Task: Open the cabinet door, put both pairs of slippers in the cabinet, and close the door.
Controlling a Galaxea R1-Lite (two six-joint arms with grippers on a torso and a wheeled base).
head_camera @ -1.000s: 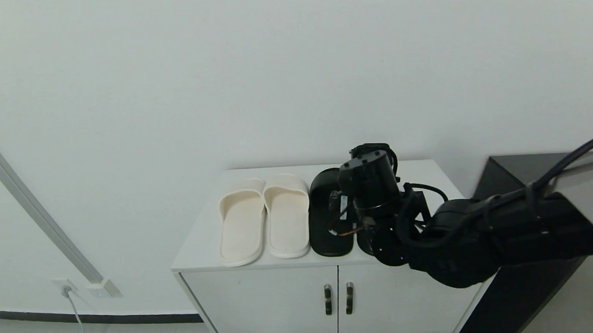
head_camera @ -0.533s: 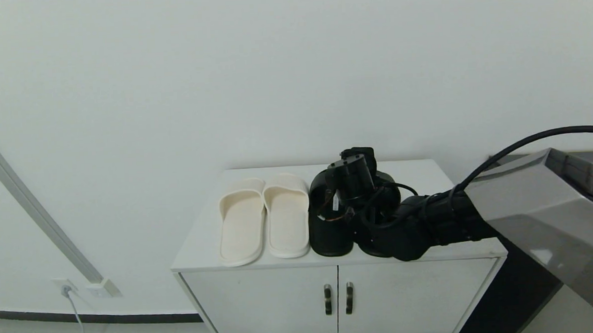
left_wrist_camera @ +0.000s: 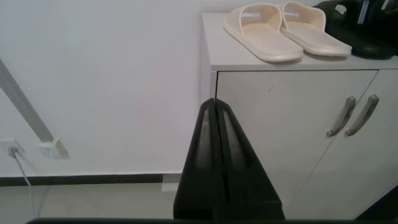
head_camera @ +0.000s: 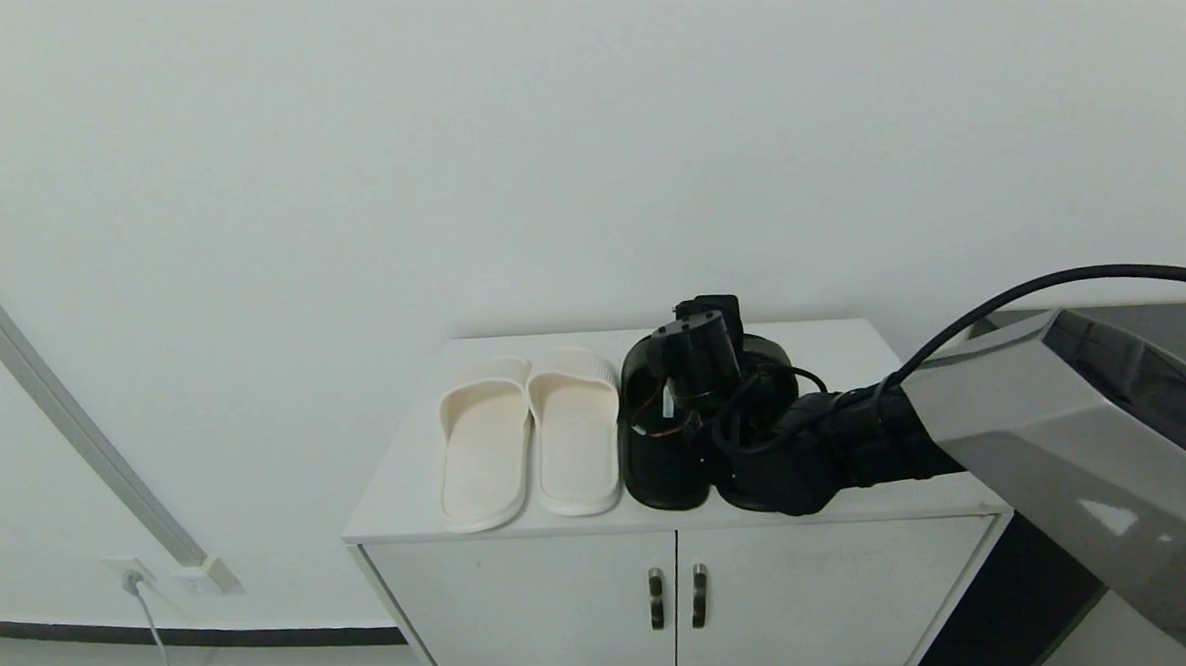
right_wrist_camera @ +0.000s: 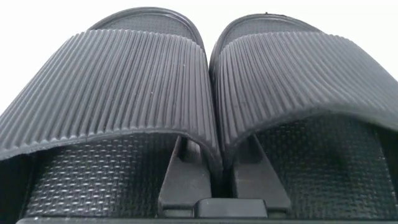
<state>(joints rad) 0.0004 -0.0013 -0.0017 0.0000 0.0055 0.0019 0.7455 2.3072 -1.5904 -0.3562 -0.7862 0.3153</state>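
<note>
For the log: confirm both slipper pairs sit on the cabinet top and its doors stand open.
Wrong on the doors: the head view shows both cabinet doors shut. The white slippers and black slippers do sit on the cabinet top.

Plain white wall [head_camera: 584,123] all round, grey trunking [head_camera: 56,406] slanting at 9 o'clock, socket [head_camera: 126,573] with cord at 7, dark skirting [head_camera: 216,637] underneath.
</note>
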